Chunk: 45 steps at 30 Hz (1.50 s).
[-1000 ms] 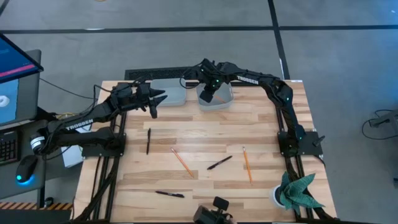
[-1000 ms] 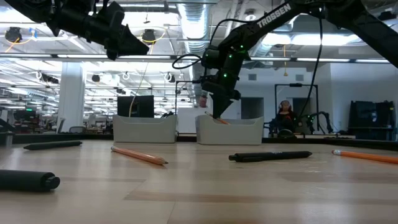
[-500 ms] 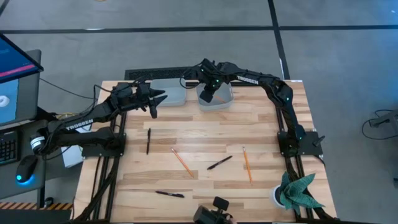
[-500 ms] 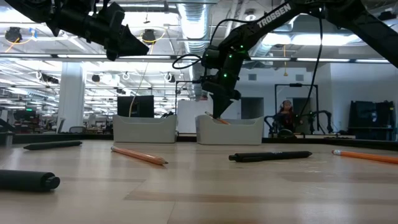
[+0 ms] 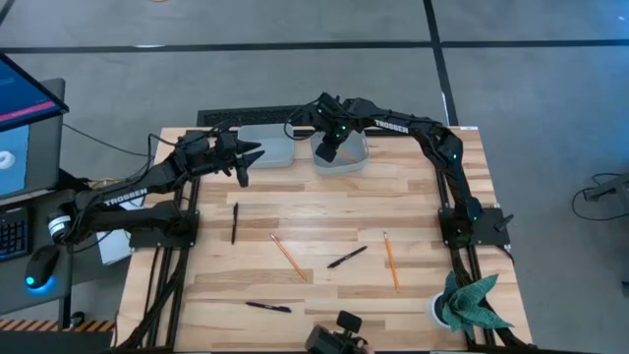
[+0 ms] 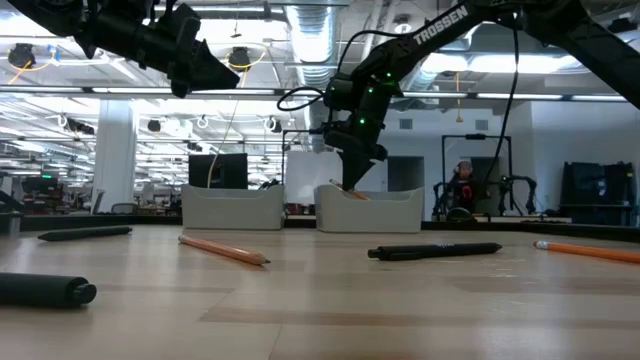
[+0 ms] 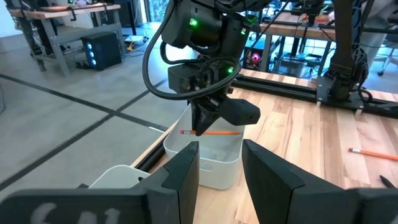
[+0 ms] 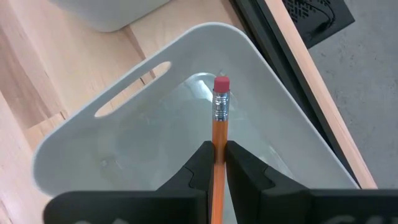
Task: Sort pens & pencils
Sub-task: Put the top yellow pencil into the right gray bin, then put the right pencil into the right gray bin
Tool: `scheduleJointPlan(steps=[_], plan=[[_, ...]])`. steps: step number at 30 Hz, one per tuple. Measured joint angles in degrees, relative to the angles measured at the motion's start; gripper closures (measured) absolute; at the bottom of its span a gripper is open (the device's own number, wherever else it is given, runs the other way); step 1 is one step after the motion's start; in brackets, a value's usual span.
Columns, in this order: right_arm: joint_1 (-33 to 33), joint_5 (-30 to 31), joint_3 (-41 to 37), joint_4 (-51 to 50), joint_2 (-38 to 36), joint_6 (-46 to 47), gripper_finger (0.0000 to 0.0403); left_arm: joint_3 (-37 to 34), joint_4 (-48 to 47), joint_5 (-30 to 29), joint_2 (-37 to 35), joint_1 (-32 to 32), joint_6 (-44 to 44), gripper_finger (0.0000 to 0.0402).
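My right gripper (image 5: 332, 149) hangs over the right white bin (image 5: 356, 157) at the far edge, shut on an orange pencil (image 7: 214, 132) with a pink eraser (image 8: 221, 83). My left gripper (image 5: 246, 160) hovers open above the table near the left white bin (image 5: 270, 147), touching nothing. Two more orange pencils (image 5: 287, 254) (image 5: 390, 262) lie flat on the table. Three black pens (image 5: 234, 221) (image 5: 347, 257) (image 5: 267, 307) lie flat as well. In the low view the held pencil (image 6: 352, 193) sits just above the rim of the right bin (image 6: 368, 208). My right gripper pinches the orange pencil's shaft (image 8: 217, 149) between its two fingers, some way below the eraser end. The fingers come from above, pointing down, and lie across the pencil. The pencil is lifted clear, lying about level over the bin's mouth (image 7: 205, 149).
A small potted plant (image 5: 470, 301) stands at the table's near right corner, and a camera mount (image 5: 339, 327) sits at the near edge. Bare wood lies between the scattered pens and pencils. A monitor (image 5: 25, 108) stands off the table's left side.
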Motion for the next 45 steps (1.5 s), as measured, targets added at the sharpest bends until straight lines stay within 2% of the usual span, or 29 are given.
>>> scheduleJointPlan(steps=[11,24,37,45], plan=[[0.00,0.00,0.00,0.00,0.00,0.02,0.0341,0.01,0.04,0.00,0.00,-0.01,1.07,0.0287],[0.00,0.01,0.00,0.13,0.00,0.34,0.0294,0.01,0.07,0.00,0.00,0.01,1.07,0.0287],[0.68,0.01,-0.11,-4.95,-0.89,2.16,0.0291,0.01,0.06,0.00,0.00,0.00,1.07,0.0287],[2.87,0.00,0.04,-4.46,-4.42,3.18,0.0291,-0.01,0.05,0.00,0.00,-0.01,1.07,0.0287]])
